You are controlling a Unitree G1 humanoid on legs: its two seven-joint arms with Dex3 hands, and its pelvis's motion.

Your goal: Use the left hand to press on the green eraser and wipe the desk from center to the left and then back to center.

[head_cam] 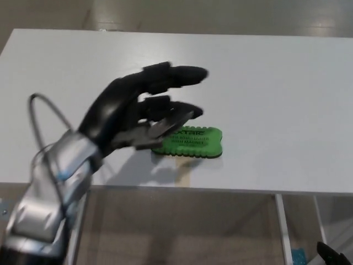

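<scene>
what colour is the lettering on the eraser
Dark, black-looking print on the green eraser, seen in the head view, partly covered by the left hand.

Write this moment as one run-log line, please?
left hand: open, above green eraser | eraser: flat on white desk | wipe: not begun

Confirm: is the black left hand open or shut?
Open: the left hand hovers above the flat green foam eraser with fingers spread, holding nothing.
</scene>
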